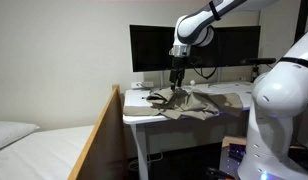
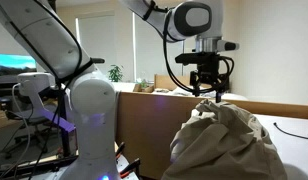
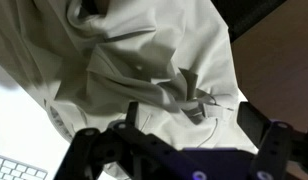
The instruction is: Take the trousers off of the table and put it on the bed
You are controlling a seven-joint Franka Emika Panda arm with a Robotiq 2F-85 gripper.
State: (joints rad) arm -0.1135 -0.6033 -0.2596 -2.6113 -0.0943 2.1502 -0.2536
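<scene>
The khaki-beige trousers (image 1: 191, 104) lie rumpled on the white table (image 1: 135, 118), next to the bed (image 1: 44, 150) with its white sheet and light-brown frame board (image 1: 100, 138). My gripper (image 1: 177, 86) hangs straight down over the trousers with its tips right at the top of the cloth. In an exterior view the gripper (image 2: 210, 90) is open just above the heap of trousers (image 2: 224, 145). In the wrist view the trousers (image 3: 144, 70) fill the frame and my gripper (image 3: 179, 140) has its fingers spread wide on either side of a fold, holding nothing.
A dark monitor (image 1: 194, 45) stands at the back of the table. A keyboard (image 3: 19, 168) lies on the table beside the trousers. The robot's white base (image 1: 279, 164) stands at the table's front and also shows in an exterior view (image 2: 94, 110). A light-brown board (image 2: 264, 105) runs behind the heap.
</scene>
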